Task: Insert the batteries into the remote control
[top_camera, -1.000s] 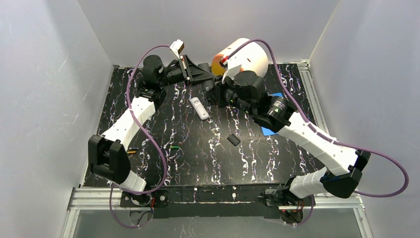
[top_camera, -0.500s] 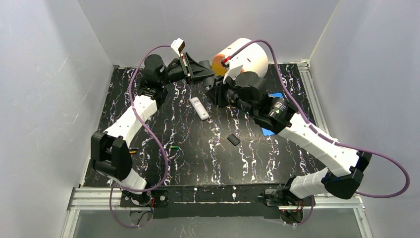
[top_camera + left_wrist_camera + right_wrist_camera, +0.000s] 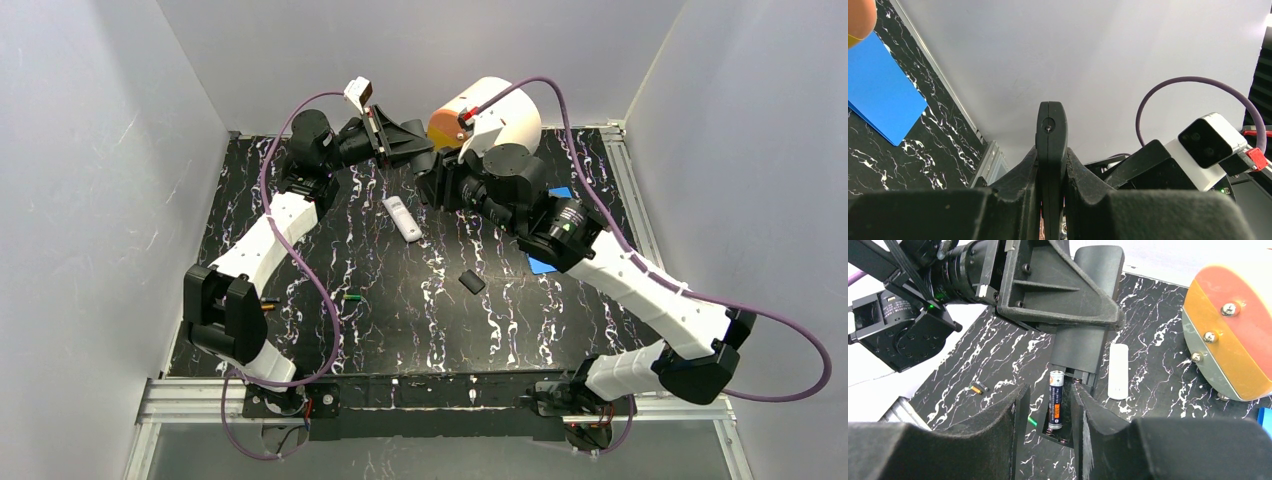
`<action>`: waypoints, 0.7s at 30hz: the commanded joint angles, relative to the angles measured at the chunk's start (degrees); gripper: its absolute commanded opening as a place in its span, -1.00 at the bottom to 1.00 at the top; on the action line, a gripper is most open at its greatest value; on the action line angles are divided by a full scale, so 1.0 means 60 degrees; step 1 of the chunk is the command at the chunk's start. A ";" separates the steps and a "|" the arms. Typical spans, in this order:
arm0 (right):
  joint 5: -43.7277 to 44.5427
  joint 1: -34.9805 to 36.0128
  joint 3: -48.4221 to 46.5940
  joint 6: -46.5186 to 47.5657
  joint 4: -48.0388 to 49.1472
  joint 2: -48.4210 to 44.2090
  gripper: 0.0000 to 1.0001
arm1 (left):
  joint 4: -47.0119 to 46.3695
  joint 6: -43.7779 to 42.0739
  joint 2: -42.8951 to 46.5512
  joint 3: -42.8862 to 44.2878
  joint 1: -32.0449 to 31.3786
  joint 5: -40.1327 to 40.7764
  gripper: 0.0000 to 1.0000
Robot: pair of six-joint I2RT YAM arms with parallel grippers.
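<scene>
My left gripper (image 3: 412, 150) is shut on a black remote (image 3: 1083, 340) and holds it above the back of the table; in the left wrist view the remote (image 3: 1051, 145) stands edge-on between the jaws. Its battery bay faces the right wrist camera, and a blue and orange battery (image 3: 1055, 400) lies in it. My right gripper (image 3: 1049, 412) is open, with its fingers on either side of the bay end; in the top view it is (image 3: 430, 186) next to the left gripper. A green battery (image 3: 351, 297) and an orange battery (image 3: 265, 306) lie on the table.
A white remote (image 3: 400, 218) lies mid-table and a small black cover (image 3: 471, 281) lies nearer the front. A white drum with an orange face (image 3: 480, 112) stands at the back. Blue cards (image 3: 543, 264) lie under the right arm. White walls close three sides.
The right arm has lifted and shifted slightly towards the back right. The left arm shifted a little at first, then stayed still with the black remote.
</scene>
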State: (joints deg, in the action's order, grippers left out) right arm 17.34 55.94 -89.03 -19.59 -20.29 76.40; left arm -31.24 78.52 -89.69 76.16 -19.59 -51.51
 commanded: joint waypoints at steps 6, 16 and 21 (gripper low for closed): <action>0.0283 -0.0073 -0.0056 -0.0423 0.0865 -0.0412 0.12 | -0.0497 0.0189 0.0373 0.0211 0.0028 -0.0010 -1.00; 0.0544 -0.0077 0.0909 -0.2703 0.2683 -0.1229 0.76 | -0.0818 0.0187 0.0363 0.0339 0.0028 0.0534 -1.00; 0.1749 -0.0079 0.1577 -0.4170 0.2807 -0.1760 0.96 | -0.0886 0.0187 0.0373 0.0388 0.0018 0.0679 -1.00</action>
State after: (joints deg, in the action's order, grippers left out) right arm 21.23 55.81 -81.80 -35.94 -8.82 68.93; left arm -34.15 79.72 -89.67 76.16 -19.59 -48.45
